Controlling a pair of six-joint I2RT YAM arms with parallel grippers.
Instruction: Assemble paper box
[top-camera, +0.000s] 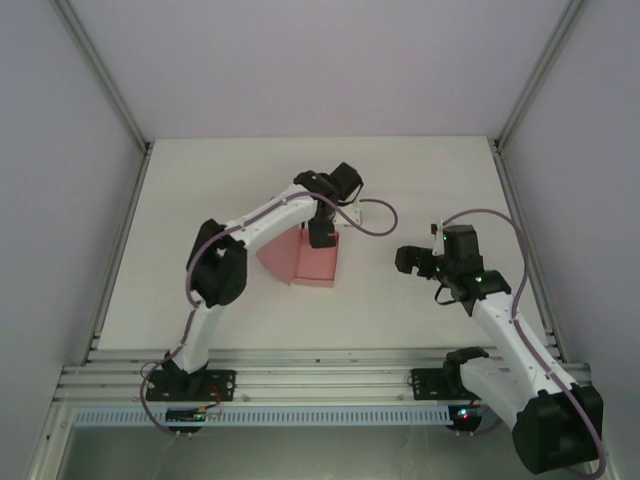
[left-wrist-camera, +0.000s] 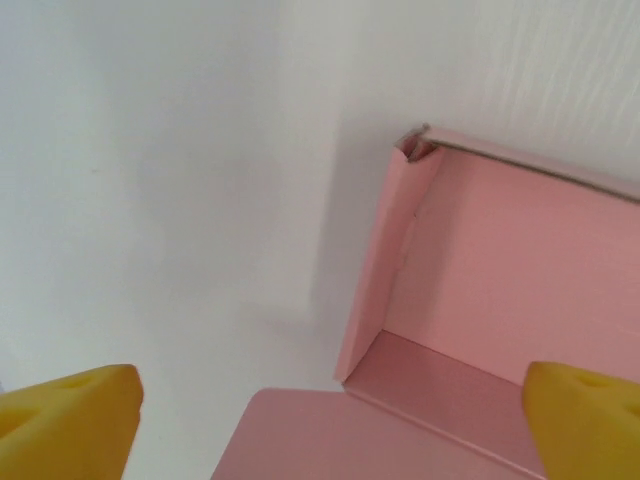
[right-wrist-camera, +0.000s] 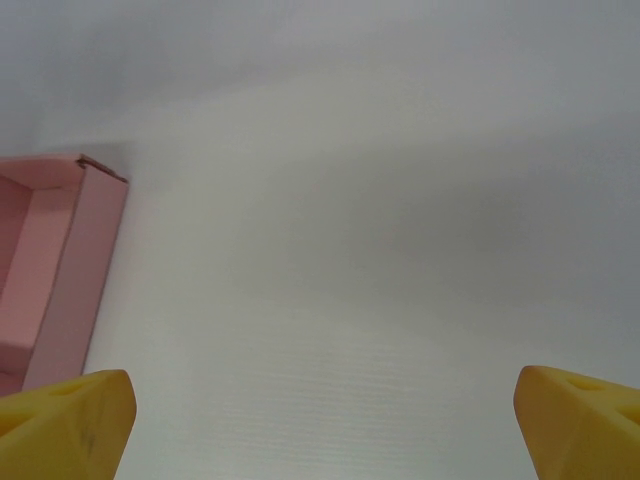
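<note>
**Top external view: tray half raised, both tools empty**

We found the paper box (top-camera: 305, 262) near the middle of the table (top-camera: 430, 180), with the left gripper (top-camera: 322, 235) hanging over its far edge. From the left wrist, the yellow pads (left-wrist-camera: 70, 420) stood wide apart at the sides of the frame with only the card below them, so that tool held nothing. The right gripper (top-camera: 405, 260) was likewise spread wide and empty, well apart from the box on its left.

One side wall (left-wrist-camera: 375, 270) stood upright, and the corner tab (left-wrist-camera: 415, 150) at its far end looked only loosely tucked. A wider flap (top-camera: 272, 255) spread out to the left; we could not tell whether it lay flat or slightly raised. We judged the step in hand to be finishing the walls, then bringing that flap over.

To do it well, we thought the jaws should close on the thin card close to a crease, not mid-panel, and turn it slowly along the crease. The card looked light and likely to slide, so the right arm ought to press the tray down first.

Around it we saw little: a purple cable (top-camera: 375, 222) looping beside the left wrist near the box's far side, and the aluminium rail (top-camera: 320, 385) at the near edge. The left forearm hid part of the box from above, and we thought the cable could snag a raised flap.
</note>
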